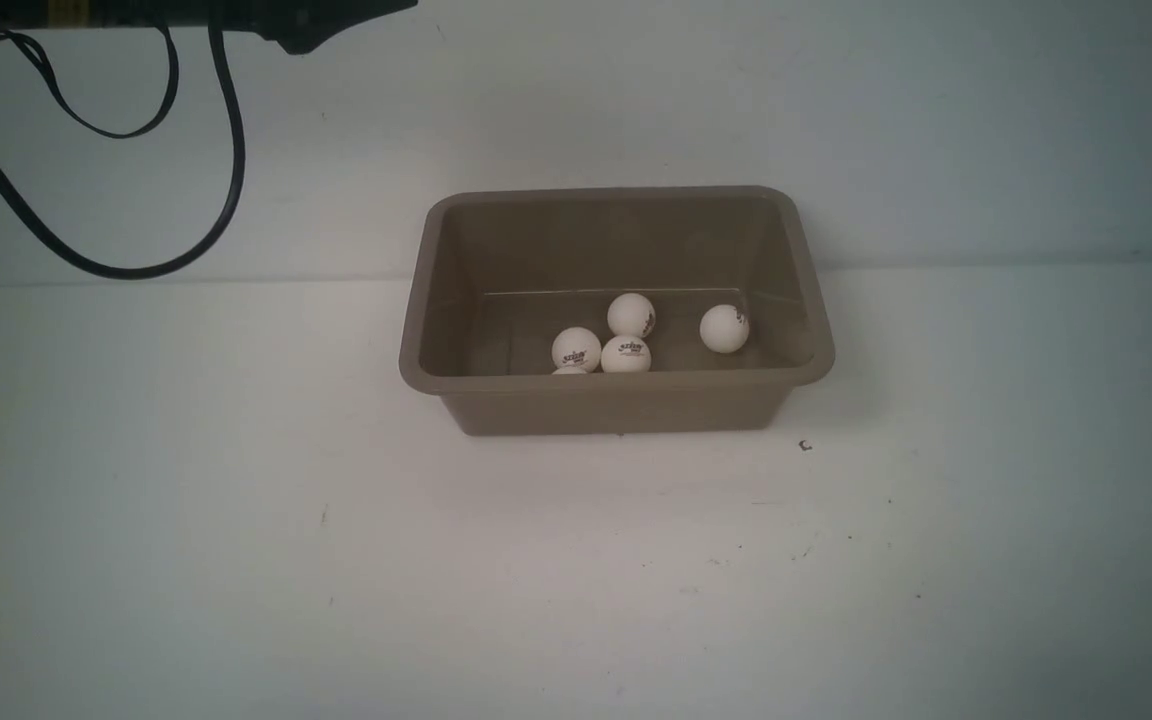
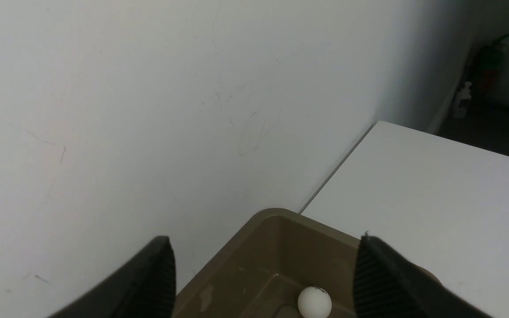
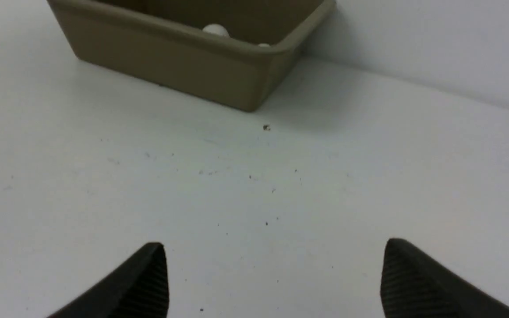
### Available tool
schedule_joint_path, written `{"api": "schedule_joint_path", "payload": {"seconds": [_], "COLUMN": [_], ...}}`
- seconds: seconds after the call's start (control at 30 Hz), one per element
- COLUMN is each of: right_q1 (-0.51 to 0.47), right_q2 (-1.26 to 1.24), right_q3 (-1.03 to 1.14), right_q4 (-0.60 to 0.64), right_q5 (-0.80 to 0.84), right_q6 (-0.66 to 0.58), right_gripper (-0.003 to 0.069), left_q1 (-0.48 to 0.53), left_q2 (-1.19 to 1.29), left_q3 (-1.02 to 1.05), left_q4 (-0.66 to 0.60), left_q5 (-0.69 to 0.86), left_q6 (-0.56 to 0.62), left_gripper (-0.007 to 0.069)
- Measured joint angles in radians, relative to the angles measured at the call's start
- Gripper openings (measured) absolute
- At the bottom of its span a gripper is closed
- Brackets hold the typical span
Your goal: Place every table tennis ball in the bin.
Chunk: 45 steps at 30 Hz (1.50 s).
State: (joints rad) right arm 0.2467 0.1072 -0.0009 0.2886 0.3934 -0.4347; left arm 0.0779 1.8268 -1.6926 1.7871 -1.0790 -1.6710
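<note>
Evidently balls (image 1: 626,354) sit inside bin (image 1: 616,395); table (image 1: 236,560) around lies open.

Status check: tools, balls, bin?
Left tool open, empty, above bin. Right tool open, empty, over table. Four balls plus partial fifth in bin. Nothing obstructing.

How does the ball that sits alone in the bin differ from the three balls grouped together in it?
The lone ball rests apart, nearer the robot's right wall of the bin, touching no other ball. The grouped balls cluster near the middle and seem to touch. The lone ball's logo sits on its side edge; two grouped balls show theirs frontally. All are small, white and lie inside the bin.
</note>
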Motion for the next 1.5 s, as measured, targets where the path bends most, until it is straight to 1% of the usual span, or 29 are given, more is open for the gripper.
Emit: {"api": "schedule_joint_path", "payload": {"seconds": [0.2, 0.63, 0.7, 0.73, 0.77, 0.8, 0.87, 0.93, 1.17, 1.23, 1.27, 1.3, 1.33, 1.37, 1.4, 1.43, 1.5], "right_q1": [0.0, 0.0, 0.0, 0.0, 0.0, 0.0, 0.0, 0.0, 0.0, 0.0, 0.0, 0.0, 0.0, 0.0, 0.0, 0.0, 0.0], "right_q2": [-0.022, -0.03, -0.03, -0.03, -0.03, -0.03, -0.03, -0.03, -0.03, -0.03, -0.03, -0.03, -0.03, -0.03, -0.03, -0.03, -0.03], "right_q3": [0.017, 0.021, 0.021, 0.021, 0.022, 0.022, 0.022, 0.022, 0.023, 0.023, 0.023, 0.023, 0.023, 0.023, 0.023, 0.023, 0.023], "right_q4": [0.0, -0.026, -0.027, -0.027, -0.027, -0.027, -0.027, -0.027, -0.027, -0.027, -0.027, -0.027, -0.027, -0.027, -0.027, -0.027, -0.027], "right_q5": [0.021, 0.002, 0.001, 0.001, -0.001, -0.001, -0.003, -0.004, -0.005, -0.005, -0.005, -0.005, -0.005, -0.005, -0.005, -0.005, -0.006], "right_q6": [0.0, -0.004, -0.006, -0.006, -0.007, -0.007, -0.007, -0.007, -0.008, -0.023, -0.028, -0.028, -0.03, -0.03, -0.03, -0.031, -0.031], "right_gripper": [0.0589, 0.0589, 0.0589, 0.0589, 0.0589, 0.0589, 0.0589, 0.0589, 0.0589, 0.0589, 0.0589, 0.0589, 0.0589, 0.0589, 0.0589, 0.0589, 0.0589], "left_q1": [0.0, 0.0, 0.0, 0.0, -0.001, -0.001, -0.008, -0.013, -0.02, -0.023, -0.028, -0.031, -0.045, -0.058, -0.067, -0.087, -0.115], "left_q2": [0.0, 0.0, 0.0, 0.0, 0.0, 0.0, 0.0, 0.0, 0.0, 0.0, 0.0, 0.0, 0.0, 0.0, 0.0, 0.0, 0.0], "left_q3": [0.0, 0.0, 0.0, 0.0, 0.0, 0.0, 0.0, 0.0, 0.0, 0.0, 0.0, -0.001, -0.007, -0.012, -0.017, -0.027, -0.043], "left_q4": [0.0, -0.006, -0.046, -0.046, -0.113, -0.135, -0.224, -0.276, -0.34, -0.434, -0.478, -0.504, -0.573, -0.613, -0.639, -0.662, -0.686], "left_q5": [0.0, 0.0, -0.002, -0.002, 0.005, 0.013, 0.09, 0.153, 0.229, 0.303, 0.341, 0.356, 0.431, 0.478, 0.516, 0.561, 0.618], "left_q6": [0.0, -0.01, -0.044, -0.044, -0.07, -0.077, -0.087, -0.088, -0.082, -0.045, -0.004, 0.017, 0.145, 0.235, 0.295, 0.416, 0.571], "left_gripper": [0.0489, 0.0489, 0.0489, 0.0489, 0.0489, 0.0489, 0.0489, 0.0489, 0.0489, 0.0489, 0.0489, 0.0489, 0.0489, 0.0489, 0.0489, 0.0489, 0.0489]}}
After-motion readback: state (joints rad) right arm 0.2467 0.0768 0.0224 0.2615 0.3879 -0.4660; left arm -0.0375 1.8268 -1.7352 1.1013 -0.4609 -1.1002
